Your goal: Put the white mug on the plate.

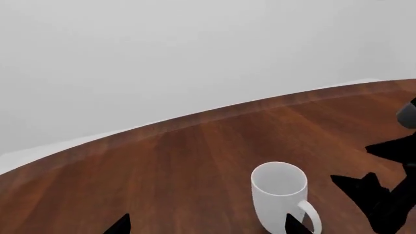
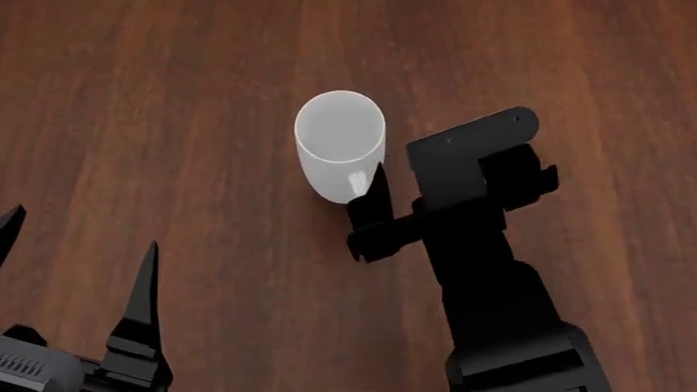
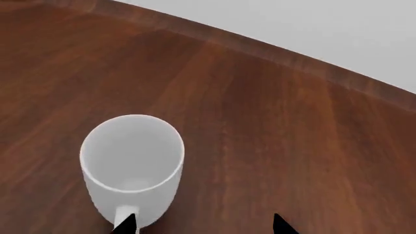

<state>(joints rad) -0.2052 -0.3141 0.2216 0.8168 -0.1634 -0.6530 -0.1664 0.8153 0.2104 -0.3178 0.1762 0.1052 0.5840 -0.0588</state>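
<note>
**Right claw at the mug, grip not yet made**

Right claw (image 3: 204,225) spread open, holding nothing, one fingertip just beside the handle (image 1: 309,214) of the white mug (image 2: 339,147). Left claw (image 2: 78,237) likewise open and empty, hanging well apart from the mug on the robot's left.

Mug upright on the brown wooden table (image 2: 163,82), empty inside, near the middle of the head view. Plate not visible in any view, so direction of the carry impossible to tell from here.

Judged step: closing in for the grasp. To do it well:
- Shift the right claw sideways so that the mug body, or the wall at the rim, sits squarely between the two fingers rather than off to one side.
- Keep clear of the handle while advancing; a nudge there would probably spin or tip the tall mug.
- Close only once both fingers flank the wall.
- Lift straight up and keep the mug level.

No brand, label or lettering to read on mug, table or either claw.
</note>
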